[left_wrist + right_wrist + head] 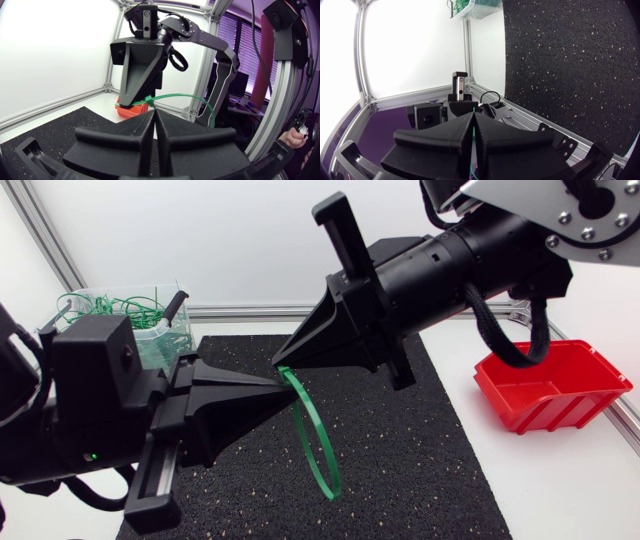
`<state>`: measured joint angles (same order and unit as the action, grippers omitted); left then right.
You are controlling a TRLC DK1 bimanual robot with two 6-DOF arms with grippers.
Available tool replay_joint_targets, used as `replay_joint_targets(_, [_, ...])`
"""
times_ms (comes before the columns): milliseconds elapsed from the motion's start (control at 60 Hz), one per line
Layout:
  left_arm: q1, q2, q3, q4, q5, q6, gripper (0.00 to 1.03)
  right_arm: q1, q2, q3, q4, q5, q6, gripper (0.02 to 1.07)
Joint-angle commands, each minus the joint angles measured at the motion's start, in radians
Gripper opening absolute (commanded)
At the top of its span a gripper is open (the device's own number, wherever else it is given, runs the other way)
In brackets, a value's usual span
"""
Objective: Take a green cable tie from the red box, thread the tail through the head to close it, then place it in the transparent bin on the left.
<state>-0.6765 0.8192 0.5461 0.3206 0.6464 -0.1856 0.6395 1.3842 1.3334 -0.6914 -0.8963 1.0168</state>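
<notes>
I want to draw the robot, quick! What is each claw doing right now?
Left gripper: closed, pinching the green cable tie.
Right gripper: closed, pinching the same tie.

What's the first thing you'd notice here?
The jaws of my left arm and right arm meet tip to tip above the black mat, both pinching one green cable tie that hangs in a big loop. A bright red box sits at the right, and a transparent bin of green ties stands far left.
</notes>
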Motion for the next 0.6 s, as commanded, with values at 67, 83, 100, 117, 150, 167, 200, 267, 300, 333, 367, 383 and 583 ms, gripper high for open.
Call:
replay_joint_targets(67, [-0.038,-0.022,0.049,-0.006,0.045,0.008,0.04,-0.017,0.053,0.016,0.027,0.023,-0.017,0.08])
replay_joint_targets(83, [-0.038,-0.023,0.049,-0.008,0.045,0.008,0.04,-0.017,0.053,0.016,0.027,0.023,-0.017,0.08])
replay_joint_targets(100, [-0.038,-0.023,0.048,-0.008,0.045,0.008,0.04,-0.017,0.052,0.013,0.027,0.023,-0.017,0.08])
replay_joint_targets(117, [-0.038,-0.023,0.046,-0.008,0.045,0.006,0.04,-0.014,0.05,0.012,0.027,0.022,-0.017,0.08])
replay_joint_targets(150, [-0.031,-0.022,0.043,-0.009,0.045,0.008,0.04,-0.009,0.045,0.009,0.026,0.022,-0.018,0.08])
replay_joint_targets(167, [-0.028,-0.022,0.043,-0.009,0.045,0.008,0.04,-0.008,0.042,0.007,0.024,0.023,-0.018,0.08])
replay_joint_targets(200, [-0.021,-0.018,0.041,-0.011,0.045,0.008,0.04,-0.003,0.033,0.006,0.021,0.022,-0.02,0.08])
replay_joint_targets(267, [0.014,-0.009,0.043,-0.023,0.045,0.009,0.04,0.014,0.013,0.004,0.01,0.027,-0.034,0.08])
replay_joint_targets(300, [0.037,-0.005,0.046,-0.034,0.045,0.009,0.04,0.015,-0.001,0.003,0.01,0.033,-0.038,0.08])
replay_joint_targets(333, [0.061,-0.003,0.052,-0.058,0.047,0.009,0.04,0.019,-0.011,0.001,0.007,0.037,-0.047,0.11])
replay_joint_targets(367, [0.078,0.003,0.06,-0.081,0.047,0.011,0.04,0.023,-0.014,0.006,0.0,0.046,-0.055,0.22])
replay_joint_targets(383, [0.089,0.011,0.066,-0.094,0.047,0.012,0.04,0.025,-0.014,0.007,-0.01,0.048,-0.064,0.28])
replay_joint_targets(583, [0.169,0.078,0.141,-0.296,0.027,0.075,0.04,0.015,0.036,0.039,-0.142,0.204,-0.23,0.45])
